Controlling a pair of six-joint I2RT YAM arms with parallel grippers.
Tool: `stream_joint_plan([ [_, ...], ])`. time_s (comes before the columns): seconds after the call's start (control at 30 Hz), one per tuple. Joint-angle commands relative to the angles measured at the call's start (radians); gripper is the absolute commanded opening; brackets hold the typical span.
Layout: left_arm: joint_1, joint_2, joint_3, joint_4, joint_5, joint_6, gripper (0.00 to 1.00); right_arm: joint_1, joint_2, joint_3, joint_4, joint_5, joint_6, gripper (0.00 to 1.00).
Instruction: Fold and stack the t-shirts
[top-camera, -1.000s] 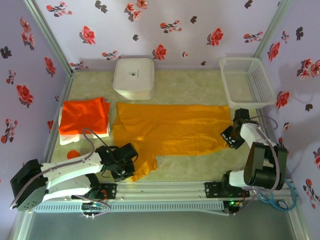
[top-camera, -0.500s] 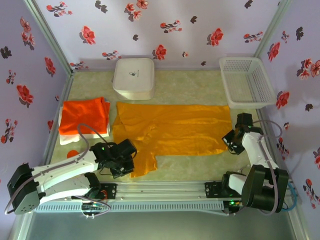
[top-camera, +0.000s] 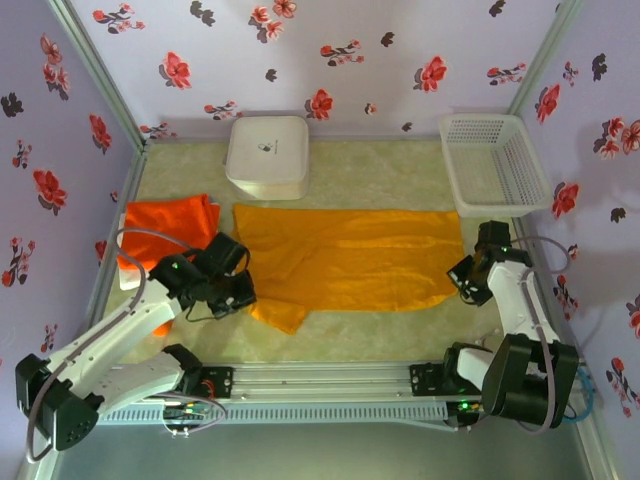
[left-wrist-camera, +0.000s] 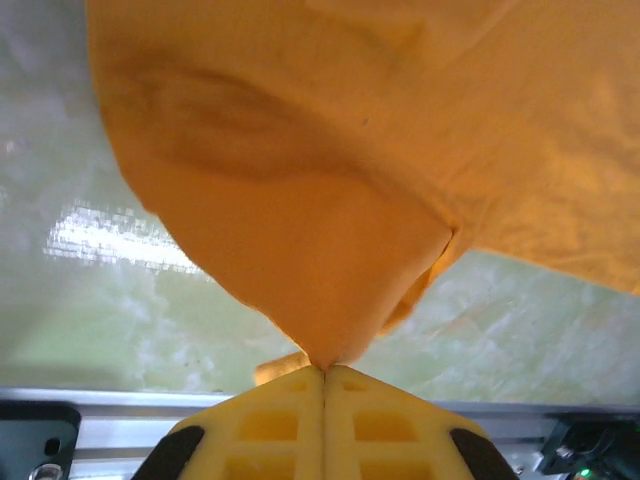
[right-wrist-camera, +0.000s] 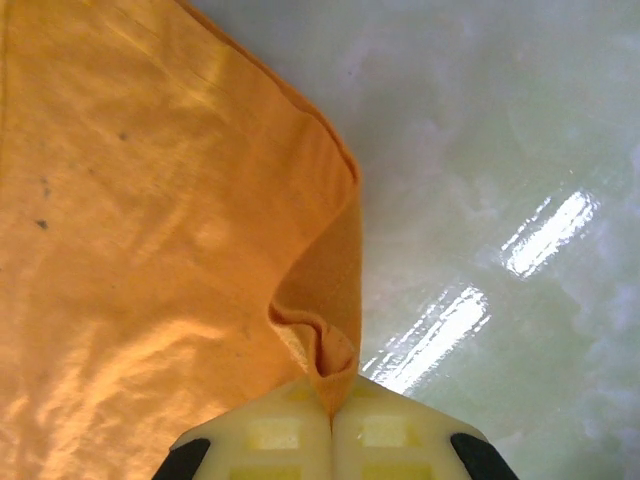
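The left arm crosses the red-orange shirt (top-camera: 165, 228), hiding its near edge. The left gripper (left-wrist-camera: 323, 372) is pinched tight on the near-left corner of the mustard shirt (top-camera: 350, 258), the cloth lifted mid-table. The right gripper (right-wrist-camera: 331, 408) is clamped on the right hem. Bare table (top-camera: 380, 335) runs along the near edge, with the basket (top-camera: 495, 163) close behind the right arm.

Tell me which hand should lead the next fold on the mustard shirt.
Probably the left hand: it pinches the mustard shirt at its left end, lifted off the table, ready to carry across. The right hand pinches the right edge low on the table, better as an anchor.
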Motion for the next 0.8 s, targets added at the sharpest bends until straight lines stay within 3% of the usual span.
stream_joint_plan([
  [0.0, 0.069, 0.055, 0.077, -0.041, 0.022, 0.155, 0.00, -0.014, 0.033, 0.045, -0.014, -0.014, -0.024, 0.00],
  [0.3, 0.238, 0.241, 0.297, -0.050, 0.040, 0.376, 0.00, -0.045, 0.139, 0.102, 0.069, -0.074, -0.047, 0.00],
  [0.47, 0.310, 0.331, 0.378, -0.045, 0.038, 0.459, 0.00, -0.046, 0.207, 0.142, 0.103, -0.033, -0.072, 0.00],
  [0.77, 0.377, 0.460, 0.454, -0.010, 0.037, 0.538, 0.00, -0.046, 0.305, 0.246, 0.150, -0.039, -0.076, 0.00],
])
